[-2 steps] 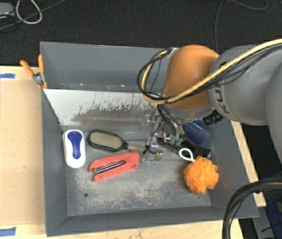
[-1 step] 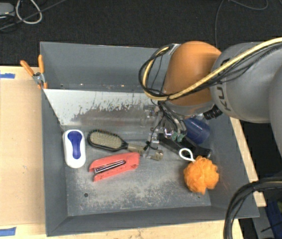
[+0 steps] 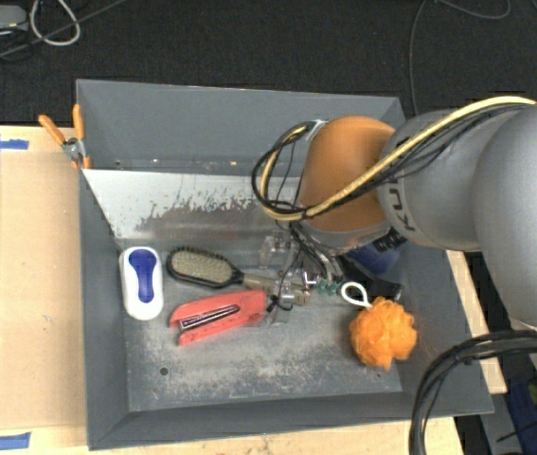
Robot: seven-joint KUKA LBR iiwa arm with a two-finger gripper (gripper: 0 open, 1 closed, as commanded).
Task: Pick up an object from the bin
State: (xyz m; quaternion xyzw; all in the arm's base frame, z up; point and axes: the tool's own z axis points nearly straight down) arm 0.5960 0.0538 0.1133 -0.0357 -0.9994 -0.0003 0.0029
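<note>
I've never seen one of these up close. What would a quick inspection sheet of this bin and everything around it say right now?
Surface: grey metal bin, floor scuffed and speckled with pale marks.
Job's things: red stapler mid-floor; dark oval hairbrush just behind it, handle toward the arm.
Clutter: white-and-blue oval thing at the left; orange fluffy ball at the right; blue-and-black thing partly hidden under the arm.
Grippers: gripper low over the stapler's right end and the brush handle.
Cables: black and yellow cables looped about the arm's orange wrist cover; loose cables on the floor behind.
Surroundings: dark floor beyond the bin.
</note>
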